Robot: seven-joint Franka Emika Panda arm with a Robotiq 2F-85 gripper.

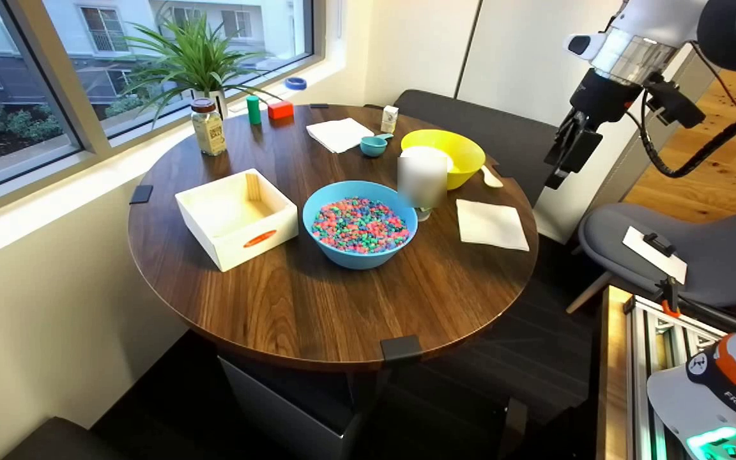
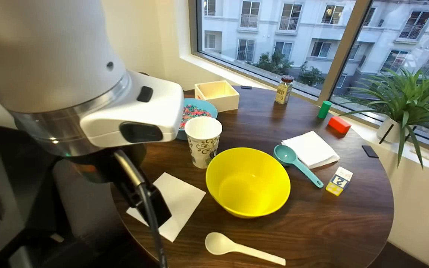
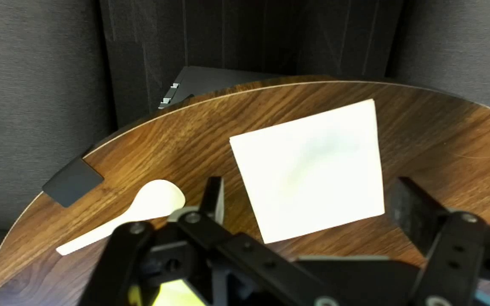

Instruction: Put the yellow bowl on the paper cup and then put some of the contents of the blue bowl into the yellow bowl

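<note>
In the wrist view, the jaws of the tool [image 3: 306, 193] are spread wide, and a white napkin [image 3: 313, 170] lying flat on the table [image 3: 474, 140] is seen through the gap. A pale spoon [image 3: 155, 202] is seen to the left of the napkin, near the table's edge.

In an exterior view, the yellow bowl [image 2: 248, 182] is set upright on the table, with the spoon laid near it. The paper cup [image 2: 204, 147] is stood mouth up just beside that bowl, between it and the blue bowl [image 2: 209, 105]; whether the paper cup is touched by the yellow bowl cannot be told. The blue bowl is partly hidden by the paper cup and the arm [image 2: 62, 74]. To the right of the yellow bowl, a blue-green scoop [image 2: 286, 156] is placed near a folded napkin [image 2: 309, 150] and a block marked 2 [image 2: 339, 181]. Farther back, a jar [image 2: 284, 93], a green cylinder [image 2: 324, 109] and a red block [image 2: 339, 125] are seen along the table's edge.

In an exterior view, the blue bowl is shown filled with small pink, green and blue pieces [image 1: 360, 227]. A wooden box [image 1: 234, 249] is placed just beside it. Most of the paper cup is covered by a blur. The tool is held in the air, well apart from both bowls.
</note>
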